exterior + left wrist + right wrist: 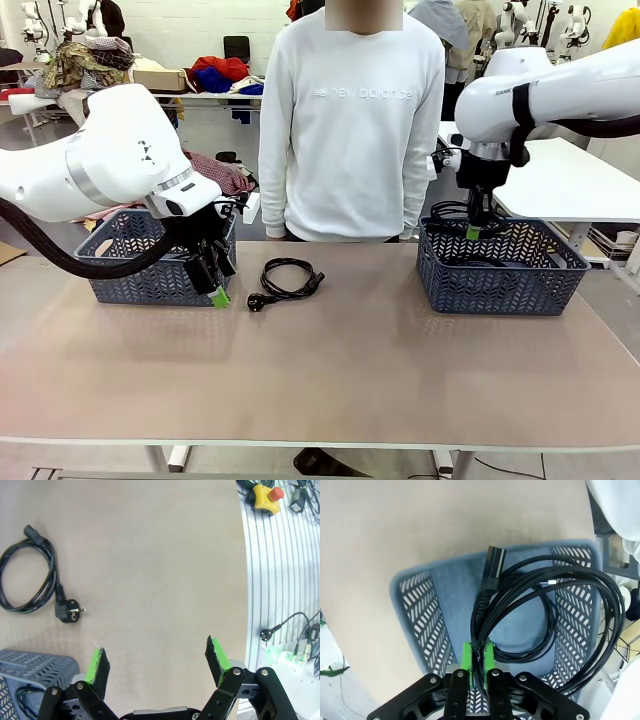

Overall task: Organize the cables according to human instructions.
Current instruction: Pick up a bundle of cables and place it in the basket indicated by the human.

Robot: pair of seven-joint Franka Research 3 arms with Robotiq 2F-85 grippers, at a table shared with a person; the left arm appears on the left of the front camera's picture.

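Your left gripper [157, 662] hangs low over the tan table [165, 555], its green-padded fingers [97, 665] spread wide with nothing between them. It sits just in front of the grey-blue slotted plastic basket [130, 280] on the left side. A thin black power cord [290, 277] lies in a loose coil on the tabletop near that gripper, toward the middle. Its round plug is the end nearest the pads, but does not touch them. In the left wrist view, another black cord [24, 697] shows through the corner of that basket.

Your right gripper [477, 660] is over the matching grey-blue basket [415, 610] on the right, pads pressed together on a bundled black cord [540, 587]. The loops fan out across the basket's inside, and the barrel-shaped connector points toward one wall. You cannot tell whether the loops rest on the floor of the basket. A person in a white sweatshirt [350, 120] stands at the far edge, between the two baskets.
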